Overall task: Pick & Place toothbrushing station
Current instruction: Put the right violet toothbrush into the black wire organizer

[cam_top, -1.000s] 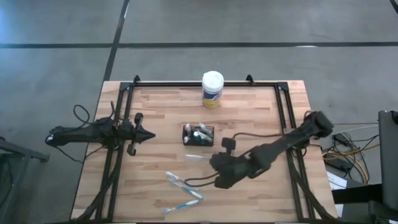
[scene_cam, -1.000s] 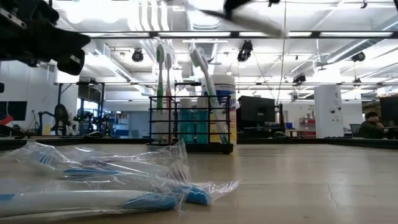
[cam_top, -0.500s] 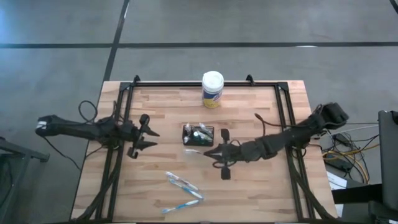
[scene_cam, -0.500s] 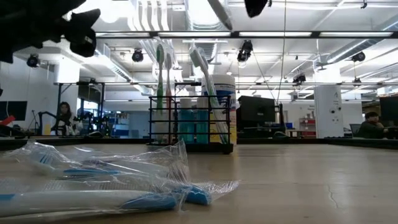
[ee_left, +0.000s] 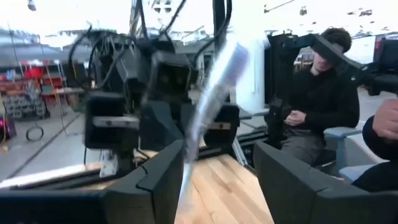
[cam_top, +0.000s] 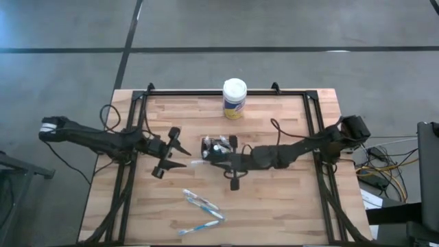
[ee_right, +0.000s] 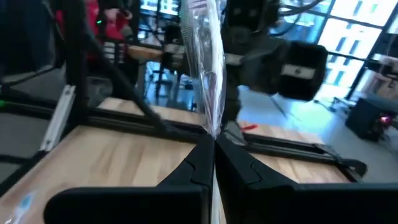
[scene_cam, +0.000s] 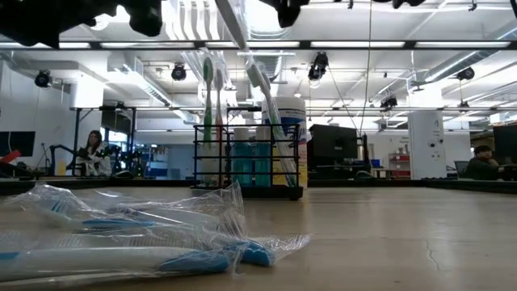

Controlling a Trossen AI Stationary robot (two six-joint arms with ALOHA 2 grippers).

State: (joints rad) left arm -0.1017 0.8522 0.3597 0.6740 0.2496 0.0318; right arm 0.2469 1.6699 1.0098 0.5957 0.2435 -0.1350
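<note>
Swung inward toward bench centre: right tool, pinched shut on wrapped toothbrush, long axis pointing at left tool. Left tool half open, empty, just beside brush tip. Station upright mid-bench, well below right tool.

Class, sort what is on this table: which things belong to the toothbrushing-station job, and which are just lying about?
In the job: toothbrushing station; wrapped toothbrush pinched by right gripper; open left gripper just short of its tip.
Lying about: canister; spare wrapped toothbrushes, perhaps next.
</note>
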